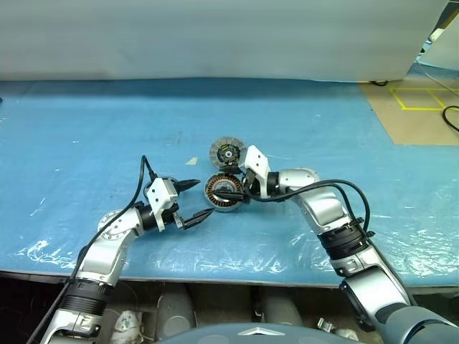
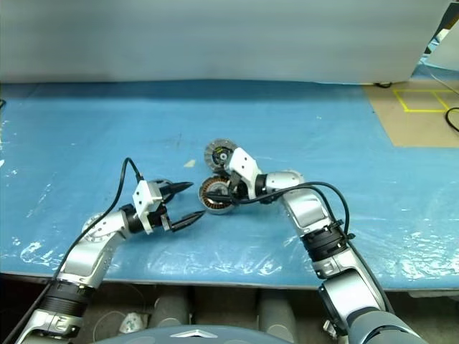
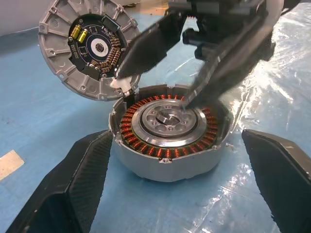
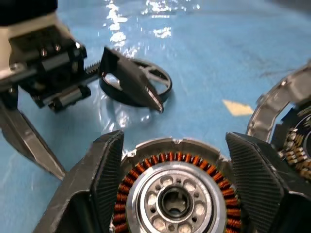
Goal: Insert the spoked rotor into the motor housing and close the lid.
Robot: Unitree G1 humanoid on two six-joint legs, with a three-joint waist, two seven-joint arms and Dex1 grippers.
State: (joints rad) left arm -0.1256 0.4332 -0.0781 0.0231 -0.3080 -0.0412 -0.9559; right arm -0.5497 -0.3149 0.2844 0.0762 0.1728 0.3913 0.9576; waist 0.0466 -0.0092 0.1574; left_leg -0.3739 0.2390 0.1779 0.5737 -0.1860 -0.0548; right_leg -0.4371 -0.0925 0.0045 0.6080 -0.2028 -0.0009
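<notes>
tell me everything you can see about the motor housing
The motor housing is a short round silver casing that looks like cast metal, sitting flat and open-side up on the blue table cover. Inside runs a ring of copper-brown windings around a silver centre plate with small holes and a dark middle bore. A round finned part carrying a circuit board leans tilted at its far rim. The right gripper hangs over it with fingers apart on either side; the open left gripper faces it from beside.

No text, label, brand or number can be read anywhere. The circuit board (image 3: 96, 47) inside the ribbed disc bears components, but no marking on it is legible.
</notes>
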